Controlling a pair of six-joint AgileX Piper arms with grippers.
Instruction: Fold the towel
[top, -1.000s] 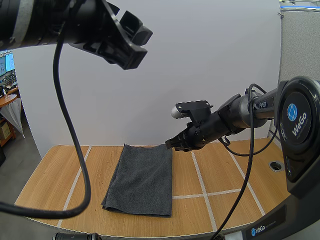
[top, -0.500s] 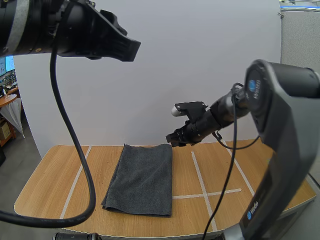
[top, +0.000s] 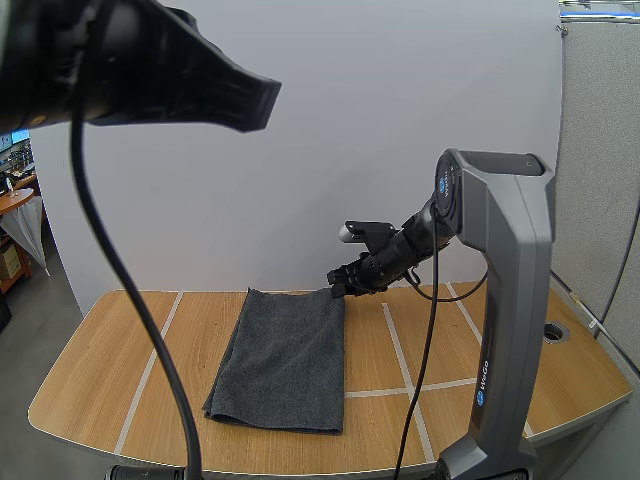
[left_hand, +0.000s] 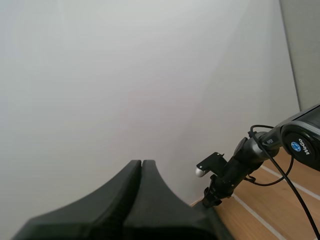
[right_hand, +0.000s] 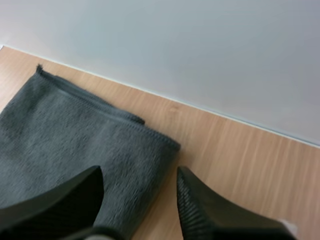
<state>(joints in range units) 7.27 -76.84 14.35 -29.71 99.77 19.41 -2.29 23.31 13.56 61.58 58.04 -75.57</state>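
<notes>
High view: you see the right gripper (top: 337, 283), jaws spread, at the 1 o'clock corner of the grey towel (top: 285, 355); its arm carries a WeGo label (top: 481, 385). Your left gripper (left_hand: 141, 165) has its jaws pressed together.

Light wooden table (top: 440, 340), marked into panels by pale strips (top: 398, 352). Flat on it, left of centre: a folded dark grey towel (top: 285, 360), reaching from near the back rim almost to the front rim. Round hole (top: 551, 331) near the right side.
</notes>
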